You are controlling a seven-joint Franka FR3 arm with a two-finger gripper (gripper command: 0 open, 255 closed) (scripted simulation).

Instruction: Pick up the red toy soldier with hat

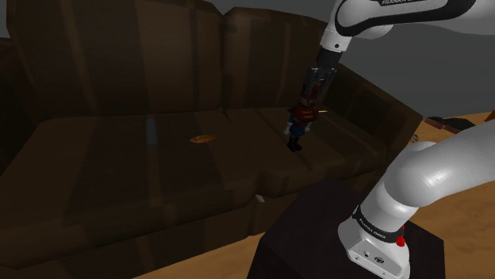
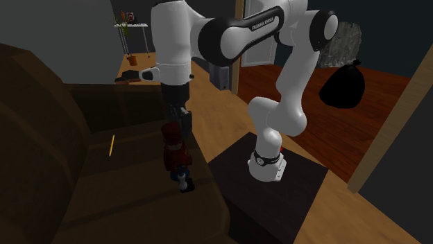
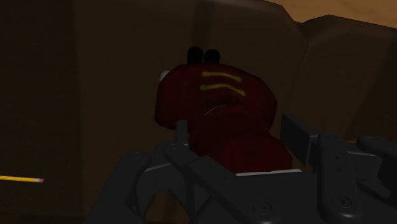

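Toy soldier [image 2: 175,156] in a red coat and tall red hat is standing upright on the seat of the dark brown sofa [image 1: 119,162], close to the cushion's front edge. The gripper [image 2: 182,122] is hanging over it, at twelve o'clock of the figure in the second exterior view, with its tip down at the hat. In the wrist view the hat is lying right up against the hand, but I cannot tell whether the jaws are pressing on it or merely standing beside it. A yellow pencil [image 2: 112,144] is lying on the cushion at about nine o'clock of the soldier, well apart. A small flat orange thing [image 1: 201,139] is resting farther along the seat, at nine o'clock in the shoulder view. By its look the figure is probably light, stiff and hard-shelled, so a firm squeeze is unlikely to be harming it. Its smooth rounded hat, though, is probably offering a slippery hold. Being tall and narrow on a yielding cushion, it is likely tipping at any sideways nudge. Taking it lower, across the head or shoulders where the body is running broader, and closing squarely, is looking safer; the thin arms are looking best avoided.
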